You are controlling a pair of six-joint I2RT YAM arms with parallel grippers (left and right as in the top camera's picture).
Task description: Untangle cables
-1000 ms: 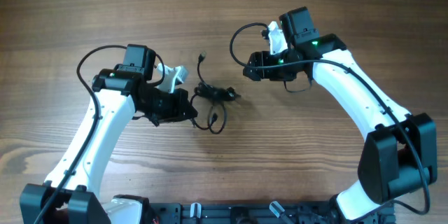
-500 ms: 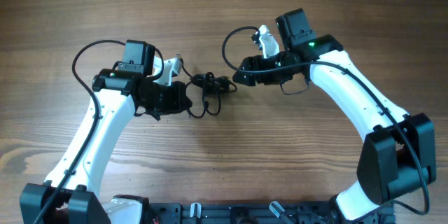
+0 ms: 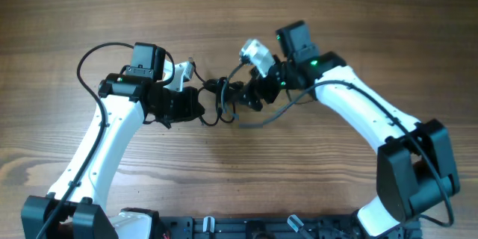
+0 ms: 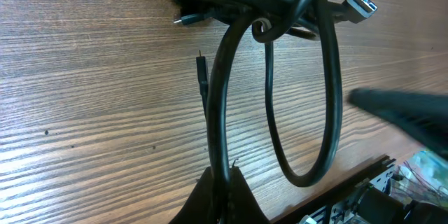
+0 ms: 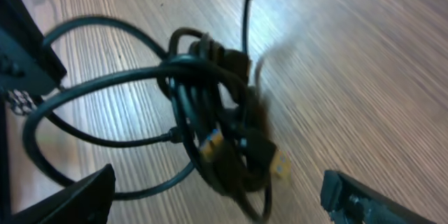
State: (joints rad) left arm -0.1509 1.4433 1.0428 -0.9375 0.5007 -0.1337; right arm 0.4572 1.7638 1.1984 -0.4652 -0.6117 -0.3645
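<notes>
Left fingers (image 4: 220,199) closed on one strand of the cables (image 4: 218,98) | right fingers (image 5: 360,201) spread wide, nothing held, cables bunched between them.

Seen from directly above, the overhead camera looks straight down on the wooden desk (image 3: 239,15), set far enough back to take in the whole work area. The knot of cables (image 3: 224,93) lies just above frame centre. The left wrist camera sits low and close on the knot's left, sighting along the desk toward it. The right wrist camera faces the knot from the opposite side, closer still and slightly blurred. All three views share the knot.
</notes>
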